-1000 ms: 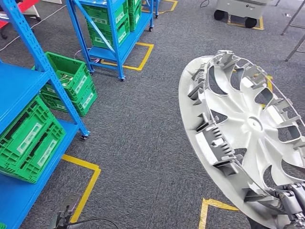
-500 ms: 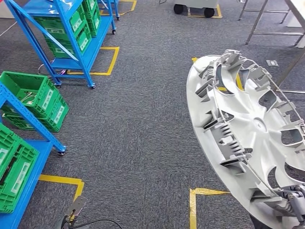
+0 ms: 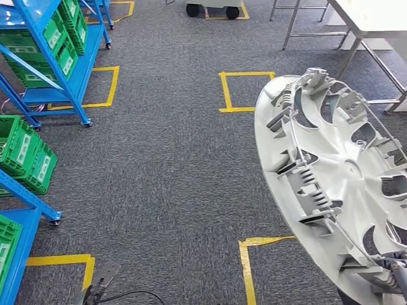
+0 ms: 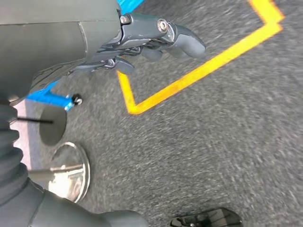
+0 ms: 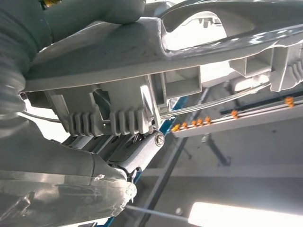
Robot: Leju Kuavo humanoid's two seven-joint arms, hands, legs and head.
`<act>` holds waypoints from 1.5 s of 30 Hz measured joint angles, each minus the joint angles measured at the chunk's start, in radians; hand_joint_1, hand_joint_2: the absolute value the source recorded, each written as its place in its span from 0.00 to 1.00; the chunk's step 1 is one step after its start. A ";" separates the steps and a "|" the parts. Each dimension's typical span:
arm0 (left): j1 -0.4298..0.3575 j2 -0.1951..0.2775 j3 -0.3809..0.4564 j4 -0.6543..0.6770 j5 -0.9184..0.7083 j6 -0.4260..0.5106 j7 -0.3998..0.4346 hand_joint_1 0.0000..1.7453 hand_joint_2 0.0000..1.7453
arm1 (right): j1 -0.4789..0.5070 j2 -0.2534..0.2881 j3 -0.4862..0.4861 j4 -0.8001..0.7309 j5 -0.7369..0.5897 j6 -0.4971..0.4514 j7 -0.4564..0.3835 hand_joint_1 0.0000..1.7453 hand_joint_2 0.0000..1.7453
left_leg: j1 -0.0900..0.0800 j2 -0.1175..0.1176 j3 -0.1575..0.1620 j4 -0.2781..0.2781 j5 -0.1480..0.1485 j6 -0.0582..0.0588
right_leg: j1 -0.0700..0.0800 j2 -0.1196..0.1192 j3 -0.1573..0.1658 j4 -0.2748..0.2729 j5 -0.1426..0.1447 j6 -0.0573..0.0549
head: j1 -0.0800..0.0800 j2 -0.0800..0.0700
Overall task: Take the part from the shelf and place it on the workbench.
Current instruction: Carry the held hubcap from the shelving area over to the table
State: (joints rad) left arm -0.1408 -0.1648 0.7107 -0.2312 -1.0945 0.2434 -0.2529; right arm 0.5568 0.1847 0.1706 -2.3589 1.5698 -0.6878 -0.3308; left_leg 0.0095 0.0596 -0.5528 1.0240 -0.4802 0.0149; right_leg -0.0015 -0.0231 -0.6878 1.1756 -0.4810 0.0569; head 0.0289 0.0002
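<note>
The right robot hand [image 3: 396,273] grips one silver wheel cover [image 3: 336,184] at its lower rim, at the bottom right of the head view. The cover is held tilted on edge above the grey carpet floor [image 3: 177,159], its ribbed, clipped inner face toward the camera. In the right wrist view the fingers [image 5: 139,153] close under the cover's rim [image 5: 150,52] with the thumb over it.

The left robot hand [image 4: 157,40] hangs beside the body over the carpet, holding nothing, its fingers loosely bent and apart.

Two blue shelf racks stand on the left: one at the top left [image 3: 53,51] stacked with green crates, one at the lower left edge [image 3: 19,203] with more green crates [image 3: 24,152] on it. Three yellow tape squares show whole or in part on the floor: one by the far rack [image 3: 108,89], one in the middle [image 3: 226,92], one partly under the cover [image 3: 247,267]; a fourth corner lies at the lower left [image 3: 62,260]. A white worktop [image 3: 369,16] on metal legs stands at the top right, well apart from the cover.
</note>
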 joint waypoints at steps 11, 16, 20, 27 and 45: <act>-0.007 -0.013 -0.015 0.000 0.011 -0.004 0.003 0.00 1.00 | -0.010 0.046 -0.028 -0.023 0.000 0.000 -0.054 1.00 1.00 | 0.000 -0.048 -0.094 0.228 -0.128 -0.042 | 0.002 0.050 0.088 -0.155 0.054 -0.048 | -0.014 0.000; -0.006 -0.012 -0.016 0.000 0.013 -0.003 0.003 0.00 1.00 | -0.011 0.056 -0.039 -0.031 0.000 0.000 -0.063 1.00 1.00 | 0.005 -0.093 -0.056 0.093 -0.002 -0.038 | 0.001 0.125 0.093 -0.151 0.052 -0.042 | -0.015 0.000; -0.009 -0.015 -0.016 0.000 0.013 -0.004 0.003 0.00 1.00 | -0.010 0.059 -0.043 -0.039 0.000 0.000 -0.063 1.00 1.00 | 0.007 -0.127 -0.017 -0.003 0.018 -0.025 | -0.004 0.168 0.074 -0.148 0.057 -0.018 | -0.015 0.000; -0.006 -0.013 -0.018 0.000 0.013 -0.003 0.003 0.00 1.00 | -0.012 0.061 -0.047 -0.043 0.000 0.000 -0.063 1.00 1.00 | 0.000 -0.039 -0.012 -0.009 0.017 0.008 | -0.003 0.031 -0.071 0.128 -0.069 0.005 | -0.004 0.000; -0.005 -0.014 -0.024 0.000 0.013 -0.003 0.003 0.00 1.00 | -0.013 0.066 -0.054 -0.054 0.000 -0.002 -0.064 1.00 1.00 | 0.001 -0.065 -0.101 0.196 -0.057 -0.039 | -0.005 0.107 0.089 -0.152 0.055 -0.050 | -0.017 0.000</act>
State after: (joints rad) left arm -0.1461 -0.1788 0.6870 -0.2309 -1.0815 0.2400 -0.2502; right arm 0.5443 0.2506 0.1163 -2.4132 1.5700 -0.6893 -0.3952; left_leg 0.0101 -0.0051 -0.6540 1.2198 -0.5371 -0.0243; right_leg -0.0066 0.0835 -0.5989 1.0237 -0.4264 0.0070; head 0.0115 0.0002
